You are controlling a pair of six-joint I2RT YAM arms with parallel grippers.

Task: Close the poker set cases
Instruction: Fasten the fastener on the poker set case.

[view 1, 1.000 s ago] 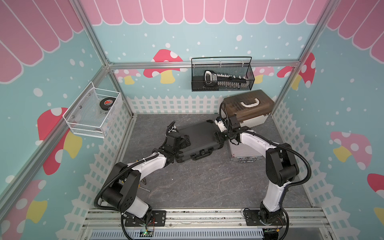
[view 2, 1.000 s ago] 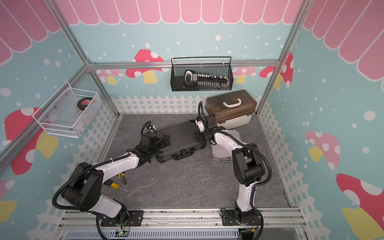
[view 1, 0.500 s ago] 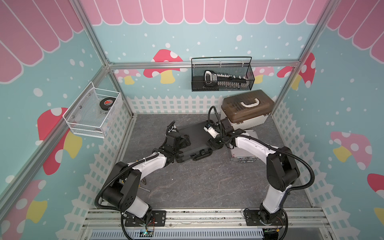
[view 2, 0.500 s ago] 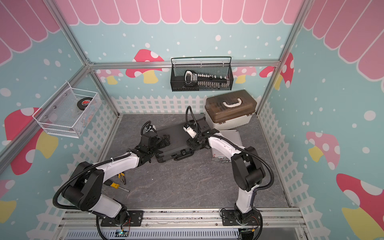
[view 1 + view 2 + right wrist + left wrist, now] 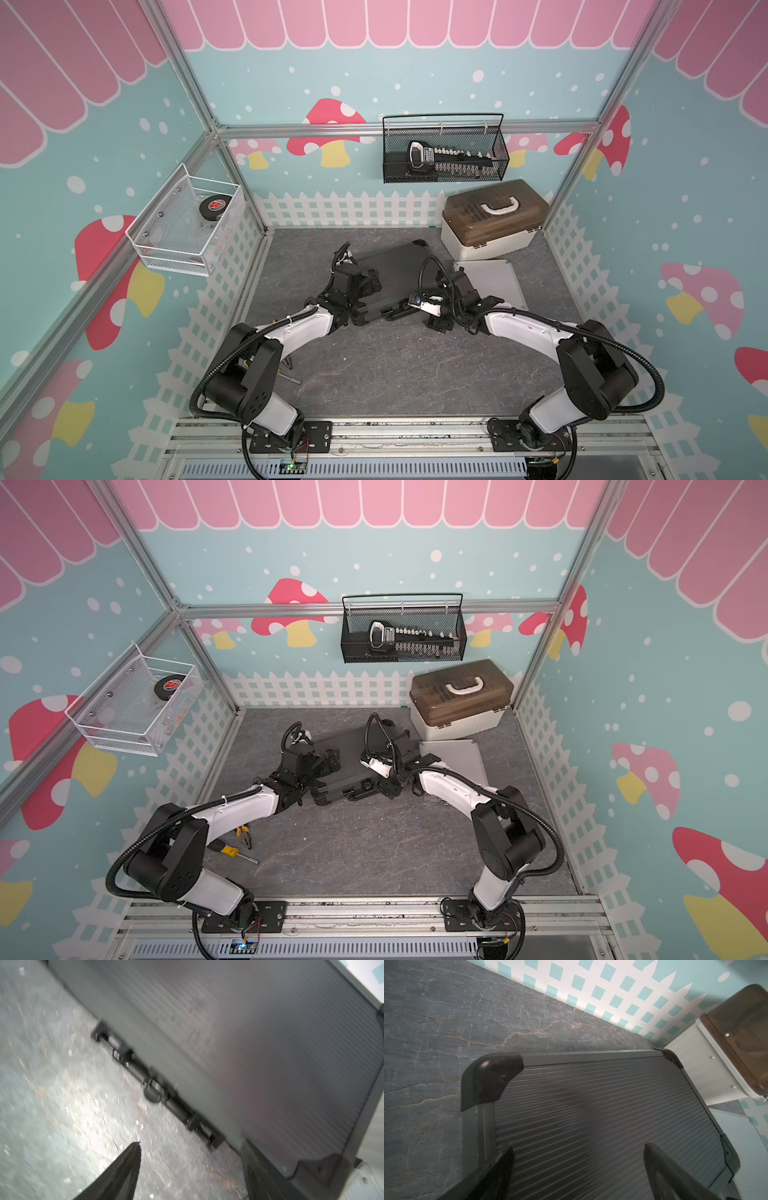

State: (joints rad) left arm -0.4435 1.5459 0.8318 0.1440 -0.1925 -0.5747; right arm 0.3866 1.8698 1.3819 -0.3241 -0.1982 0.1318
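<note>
**Black and silver poker set cases lying flat, both grippers spread**

Black case (image 5: 395, 266), ribbed and edged with a stiff frame, lies flat at mid-table with its lid down on the base. Its handle (image 5: 174, 1103) and latches (image 5: 207, 1133) run along the near edge. The right wrist view is blurred, so it cannot be told whether the latches are fastened. The silver case (image 5: 490, 278), smaller and also ribbed, lies flat just beside it on the right, lid down.

The left gripper (image 5: 578, 1149) hovers over the left part of the black lid with its jaws wide and nothing between them. The right gripper (image 5: 191, 1144) hangs at the near right corner of the same case, also wide and empty. One finger is over the bare table (image 5: 395, 374) and the other is by the case's near edge.

Both shells look rigid and will probably not flex under a push. If they are filled with chips they are likely heavy and will tend to stay put. The ribbed lids give nothing to pinch, so the likely contact is a flat press near the handle edge, away from the hinge, or a fingertip on a latch. The smooth frame may let a finger slip.

A white storage box (image 5: 490, 237) stands far right, behind the silver case. Pliers (image 5: 243, 837) lie near left.
</note>
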